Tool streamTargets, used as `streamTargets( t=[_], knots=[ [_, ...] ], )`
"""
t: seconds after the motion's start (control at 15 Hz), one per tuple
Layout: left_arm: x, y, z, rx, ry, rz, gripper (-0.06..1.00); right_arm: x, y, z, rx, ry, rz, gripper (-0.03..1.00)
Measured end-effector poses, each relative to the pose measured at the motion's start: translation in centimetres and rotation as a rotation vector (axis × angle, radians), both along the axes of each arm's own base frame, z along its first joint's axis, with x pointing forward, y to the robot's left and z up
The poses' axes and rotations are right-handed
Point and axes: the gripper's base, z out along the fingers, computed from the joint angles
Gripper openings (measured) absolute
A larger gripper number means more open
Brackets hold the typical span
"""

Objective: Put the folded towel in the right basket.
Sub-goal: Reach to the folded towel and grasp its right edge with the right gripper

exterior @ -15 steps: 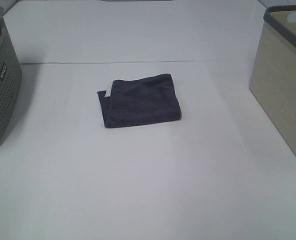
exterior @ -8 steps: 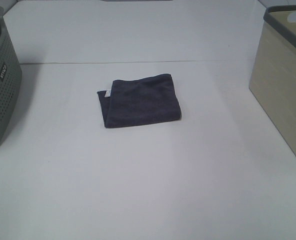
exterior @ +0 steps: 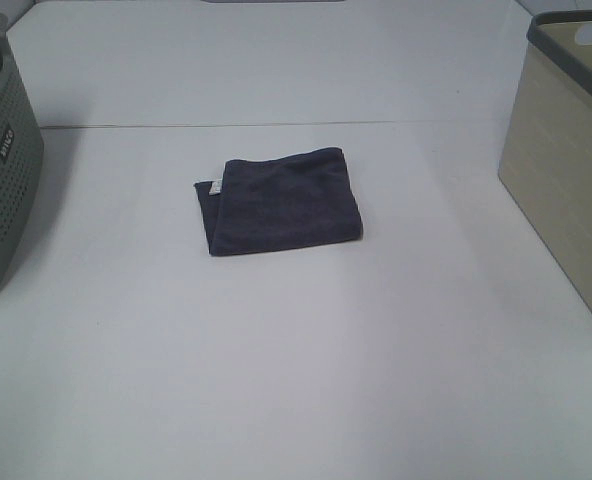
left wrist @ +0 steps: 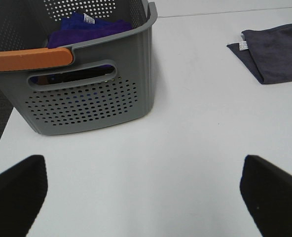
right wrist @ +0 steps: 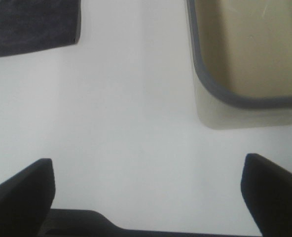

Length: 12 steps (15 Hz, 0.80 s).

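Observation:
A folded dark grey towel (exterior: 279, 201) with a small white tag lies flat in the middle of the white table. It also shows in the left wrist view (left wrist: 274, 55) and in the right wrist view (right wrist: 32, 24). The beige right basket (exterior: 566, 160) with a dark grey rim stands at the right edge; the right wrist view shows it from above (right wrist: 244, 49). No arm shows in the exterior high view. My left gripper (left wrist: 143, 195) is open and empty, well apart from the towel. My right gripper (right wrist: 146, 190) is open and empty, between towel and basket.
A grey perforated basket (exterior: 1, 150) stands at the left edge. In the left wrist view this grey basket (left wrist: 87, 94) has an orange handle and holds purple cloth. A seam (exterior: 276, 124) crosses the table behind the towel.

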Motion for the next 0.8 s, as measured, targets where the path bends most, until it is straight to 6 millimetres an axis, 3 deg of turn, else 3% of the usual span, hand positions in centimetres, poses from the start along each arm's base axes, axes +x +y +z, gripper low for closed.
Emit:
streamTargets(
  t=[0.07, 0.2, 0.27, 0.4, 0.53, 0.6, 0.8],
  knots=[
    [0.0, 0.0, 0.0, 0.000, 0.000, 0.000, 0.99, 1.3, 0.0, 0.4, 0.008, 0.016, 0.002, 0.98],
    [0.0, 0.0, 0.0, 0.000, 0.000, 0.000, 0.99, 5.8, 0.6, 1.1, 0.086, 0.063, 0.017, 0.98],
    [0.0, 0.0, 0.0, 0.000, 0.000, 0.000, 0.99, 10.6, 1.8, 0.4, 0.226, 0.095, 0.074, 0.98],
    [0.0, 0.0, 0.0, 0.000, 0.000, 0.000, 0.99, 15.5, 3.0, -0.6, 0.372, 0.092, 0.136, 0.95],
    [0.0, 0.0, 0.0, 0.000, 0.000, 0.000, 0.99, 20.9, 4.3, -3.9, 0.465, 0.175, 0.202, 0.93],
    [0.0, 0.0, 0.0, 0.000, 0.000, 0.000, 0.99, 22.3, 4.7, -4.9, 0.471, 0.199, 0.220, 0.92],
    [0.0, 0.0, 0.0, 0.000, 0.000, 0.000, 0.99, 28.5, 8.9, -10.9, 0.434, 0.314, 0.324, 0.92]
  ],
)
